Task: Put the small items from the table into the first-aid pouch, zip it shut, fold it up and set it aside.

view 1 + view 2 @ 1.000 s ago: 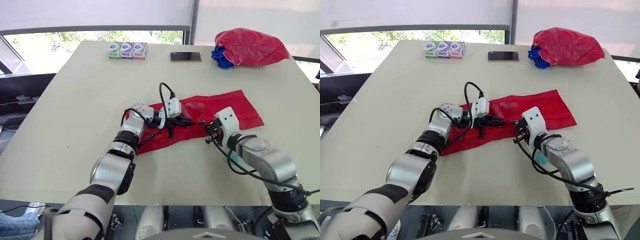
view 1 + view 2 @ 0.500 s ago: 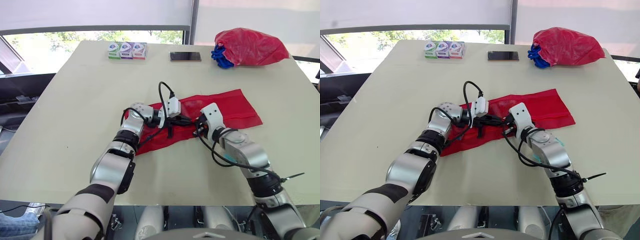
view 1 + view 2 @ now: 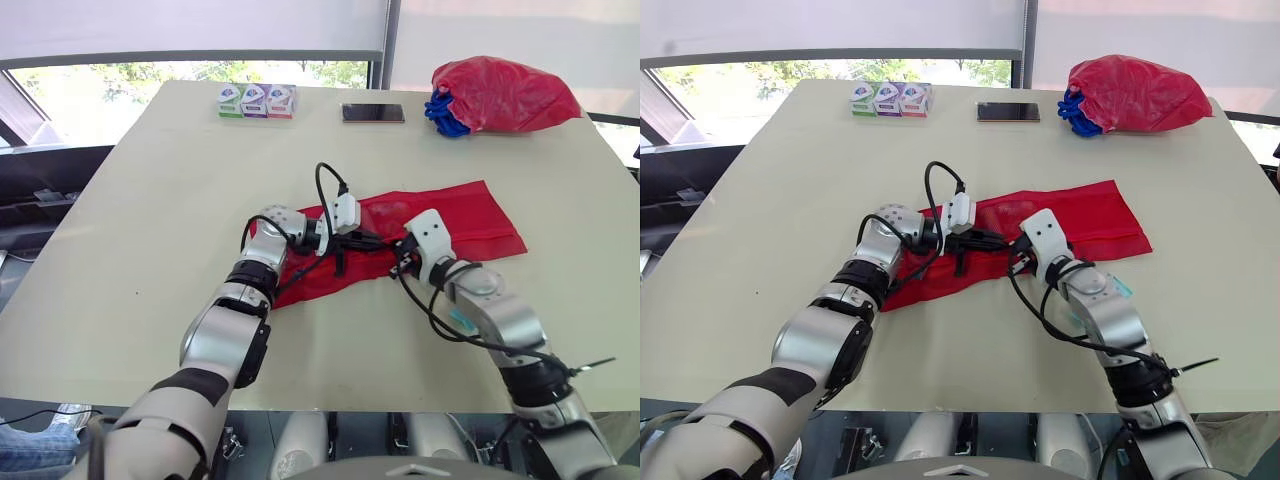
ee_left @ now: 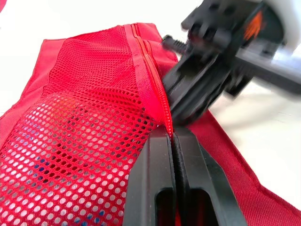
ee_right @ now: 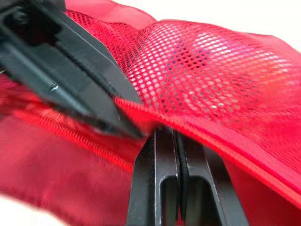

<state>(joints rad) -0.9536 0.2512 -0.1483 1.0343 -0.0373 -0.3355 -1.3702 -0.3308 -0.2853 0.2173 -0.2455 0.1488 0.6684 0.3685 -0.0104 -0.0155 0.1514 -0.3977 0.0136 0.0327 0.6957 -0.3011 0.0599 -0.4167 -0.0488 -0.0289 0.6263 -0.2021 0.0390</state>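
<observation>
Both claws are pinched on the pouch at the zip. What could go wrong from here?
1. The left claw and right claw are shut on the pouch almost tip to tip; a pull could knock them together.
2. Both hold only a thin edge along the zipper; it may slip out, or the mesh may catch in the zip.
3. The pouch lies loose on the table, so it may drag rather than zip.

Left arm (image 3: pixel 262 262) extends forward and inward; right arm (image 3: pixel 492 312) bends inward at the elbow. Left hand (image 3: pixel 374 241) and right hand (image 3: pixel 401 259) nearly meet tip to tip, fingers (image 4: pixel 159 181) pressed together, each pinching the first-aid pouch (image 3: pixel 470 215).
</observation>
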